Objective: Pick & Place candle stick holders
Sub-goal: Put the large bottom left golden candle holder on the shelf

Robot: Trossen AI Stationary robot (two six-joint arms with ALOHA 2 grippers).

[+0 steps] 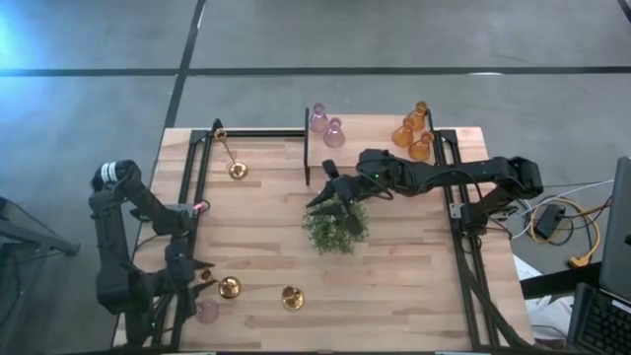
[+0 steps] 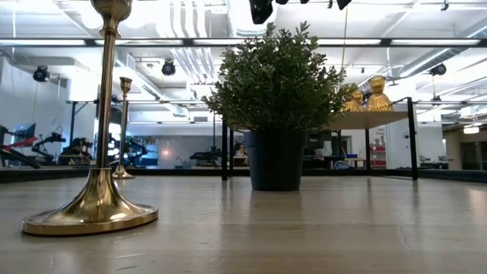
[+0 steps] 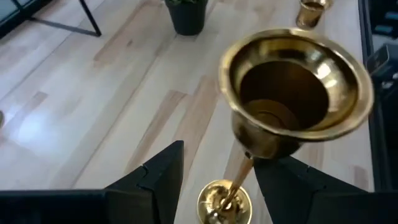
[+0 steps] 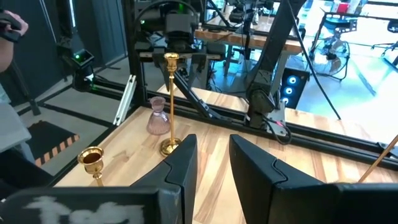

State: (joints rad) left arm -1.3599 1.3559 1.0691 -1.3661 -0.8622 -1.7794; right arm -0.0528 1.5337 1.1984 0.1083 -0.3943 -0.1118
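Hovering over the green plant (image 1: 336,227) at table centre, the right gripper (image 1: 327,197) holds nothing; its fingers (image 4: 180,165) stand a narrow gap apart. Left gripper (image 1: 202,281) sits at the near-left corner from the plant, jaws open, straddling the stem of a brass holder (image 3: 292,93) without visibly touching it. Second brass holder (image 1: 292,297) stands just near-left of the plant, a third (image 1: 235,166) lies toward the far-left. One pink holder (image 1: 207,312) is beside the left gripper; two more pink holders (image 1: 326,125) stand on the far side of the plant, and the amber holders (image 1: 414,133) far-right of it.

Risks: the brass holders are tall, thin-stemmed and top-heavy, so an off-centre close by the left gripper would likely tip one, maybe into the neighbouring pink glass. Right gripper descending where it is would hit the plant's foliage, not a holder. Glass holders clustered tight; grabbing one may knock its neighbours.
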